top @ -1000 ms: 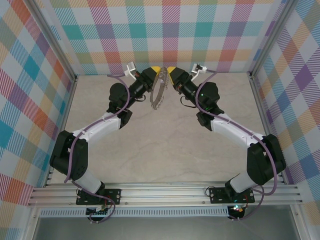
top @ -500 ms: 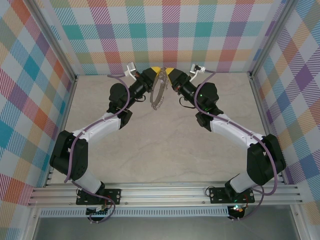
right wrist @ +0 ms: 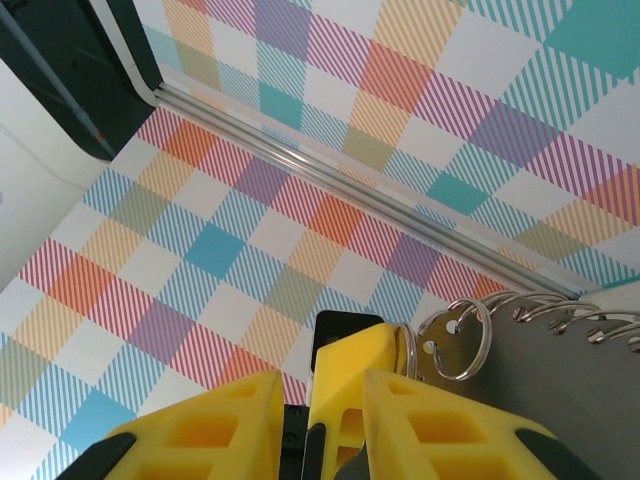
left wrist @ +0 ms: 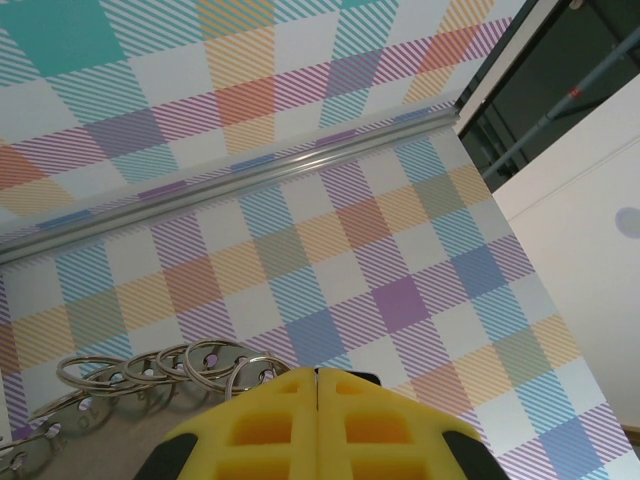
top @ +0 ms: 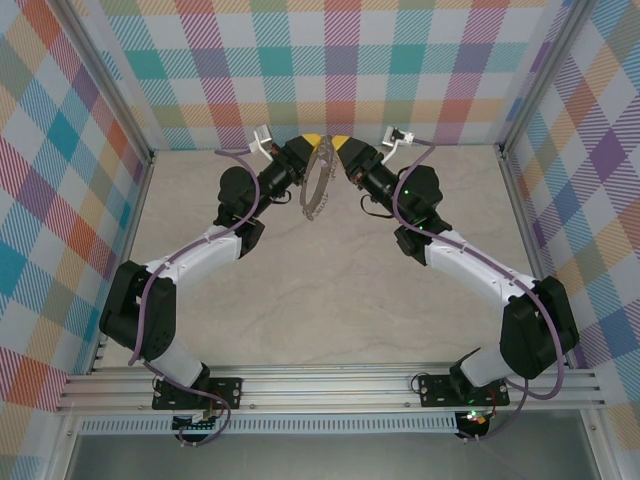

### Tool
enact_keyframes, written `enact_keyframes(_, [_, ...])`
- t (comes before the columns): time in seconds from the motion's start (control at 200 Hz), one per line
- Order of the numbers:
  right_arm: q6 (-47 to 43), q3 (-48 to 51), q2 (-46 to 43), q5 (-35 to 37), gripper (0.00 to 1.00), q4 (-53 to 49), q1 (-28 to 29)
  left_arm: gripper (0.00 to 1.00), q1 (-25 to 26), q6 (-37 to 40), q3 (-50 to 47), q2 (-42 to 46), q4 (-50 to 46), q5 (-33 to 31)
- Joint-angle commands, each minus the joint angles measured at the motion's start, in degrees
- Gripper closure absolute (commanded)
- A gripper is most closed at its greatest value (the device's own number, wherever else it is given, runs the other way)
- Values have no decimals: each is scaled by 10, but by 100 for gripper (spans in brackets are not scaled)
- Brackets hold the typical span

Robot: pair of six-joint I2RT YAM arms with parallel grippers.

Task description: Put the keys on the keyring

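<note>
**Slip, Bump or Drop Above the Far Tabletop**

Holds the keyring [right wrist: 565, 400] up in the air above the far end of the tabletop [top: 330, 300], close to the checked back wall [top: 340, 60], with the left end effector [left wrist: 318, 375] pressed together on its rim. Faces it from the other side with the right end effector [right wrist: 322, 385], fingers a little apart (cannot tell if pinching the tiny key or nothing).

Risks, most likely, a slip: grips a wide, thin hoop by one edge only, enough to swing or twist it out of the pinch under any push from the right. Risks also a knock between the yellow fingertips [top: 342, 143], nearly touching in the top view. Could snag on the small loops [right wrist: 560, 312] instead of threading cleanly, or lose the key to the tabletop, with no easy regrasp of something so small.
</note>
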State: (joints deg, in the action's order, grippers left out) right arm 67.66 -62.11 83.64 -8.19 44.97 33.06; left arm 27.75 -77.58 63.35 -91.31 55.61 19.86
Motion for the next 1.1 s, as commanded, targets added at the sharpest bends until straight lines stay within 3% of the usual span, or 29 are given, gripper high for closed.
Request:
enact_keyframes(0.0, [-11, -16, 4, -9, 73, 13, 3, 100, 6, -2, 4, 14, 25, -1])
enact_keyframes(0.705, [-4, -43, 41, -33, 76, 13, 6, 100, 6, 3, 2, 8, 33, 13])
enact_keyframes(1.095, [-16, -50, 41, -36, 80, -12, 6, 100, 10, 79, 4, 30, -28, 36])
